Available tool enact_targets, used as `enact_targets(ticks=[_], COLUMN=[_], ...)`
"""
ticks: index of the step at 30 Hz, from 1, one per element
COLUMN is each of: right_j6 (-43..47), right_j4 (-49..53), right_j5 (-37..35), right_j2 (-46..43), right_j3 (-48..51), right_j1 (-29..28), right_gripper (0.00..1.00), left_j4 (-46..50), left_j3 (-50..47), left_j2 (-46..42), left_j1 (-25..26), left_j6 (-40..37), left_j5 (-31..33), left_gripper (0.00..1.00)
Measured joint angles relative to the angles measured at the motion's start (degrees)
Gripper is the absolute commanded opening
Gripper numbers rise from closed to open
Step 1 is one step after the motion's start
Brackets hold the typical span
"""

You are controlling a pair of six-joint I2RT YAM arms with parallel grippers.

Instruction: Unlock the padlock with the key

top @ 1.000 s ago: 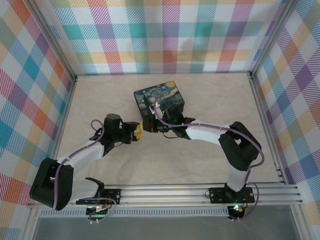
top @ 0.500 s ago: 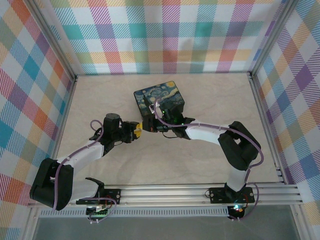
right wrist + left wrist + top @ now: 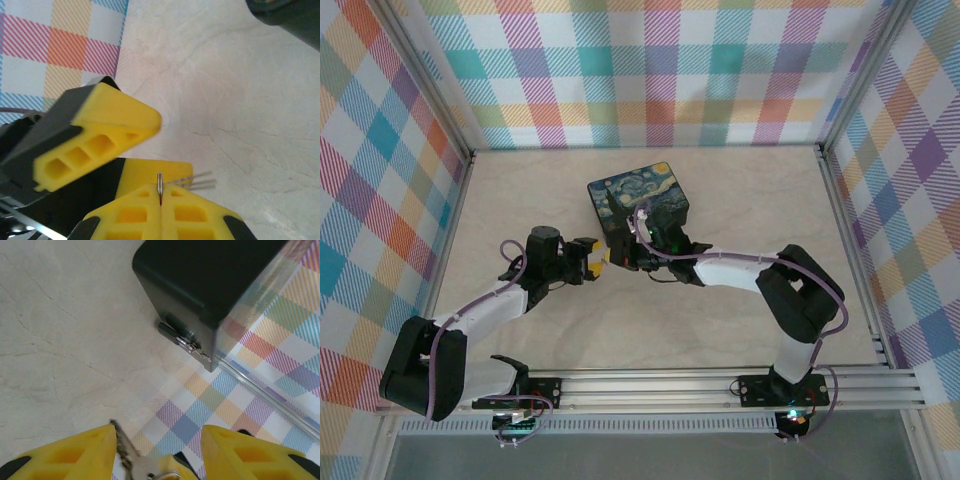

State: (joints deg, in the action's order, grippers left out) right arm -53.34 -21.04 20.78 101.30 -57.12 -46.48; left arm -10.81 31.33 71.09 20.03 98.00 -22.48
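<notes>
My right gripper (image 3: 617,256) (image 3: 160,199) is shut on the key (image 3: 160,184), a thin metal blade seen edge-on and sticking out past the yellow fingertips. My left gripper (image 3: 591,258) (image 3: 159,430) faces it from the left and stands open. In the left wrist view the key (image 3: 123,446) points up between those spread fingers, close to the left one, with a ring at its head. Both left fingers show in the right wrist view. The brass padlock is hidden. The dark starry-night tin (image 3: 638,198) (image 3: 210,275) lies just behind both grippers.
A silver latch (image 3: 184,342) sits on the tin's side wall. Blurred silver strips (image 3: 200,180) hang beside the key. Plaid walls and metal rails (image 3: 840,210) ring the pale marble table (image 3: 750,190). The open room is left, right and in front.
My left gripper's fingers have spread a little wider. The right gripper has stayed shut at the same spot, its forearm shifting slightly.
</notes>
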Motion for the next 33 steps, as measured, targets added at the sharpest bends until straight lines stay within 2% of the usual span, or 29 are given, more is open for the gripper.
enact_targets(ticks=[8,14,26,33], right_j6=[-3.0,-2.8,-2.8,-2.8], right_j4=[-4.7,-7.0,-7.3,-7.4], right_j5=[-2.8,-4.6,-5.4,-5.7], right_j2=[0.0,0.0,-0.1,-1.2], right_j3=[0.0,0.0,0.5,1.6], right_j1=[-2.4,-2.7,-3.1,-3.1], right_gripper=[0.01,0.02,0.02,0.02], left_j4=[-0.5,-1.5,-2.4,-1.5], left_j3=[0.0,0.0,0.1,0.1], left_j2=[0.1,0.3,0.5,-0.2], left_j1=[-0.1,-0.1,-0.7,-1.1], left_j6=[1.3,1.7,2.1,1.6], left_j5=[0.0,0.0,0.2,0.5], left_gripper=[0.55,0.56,0.28,0.18])
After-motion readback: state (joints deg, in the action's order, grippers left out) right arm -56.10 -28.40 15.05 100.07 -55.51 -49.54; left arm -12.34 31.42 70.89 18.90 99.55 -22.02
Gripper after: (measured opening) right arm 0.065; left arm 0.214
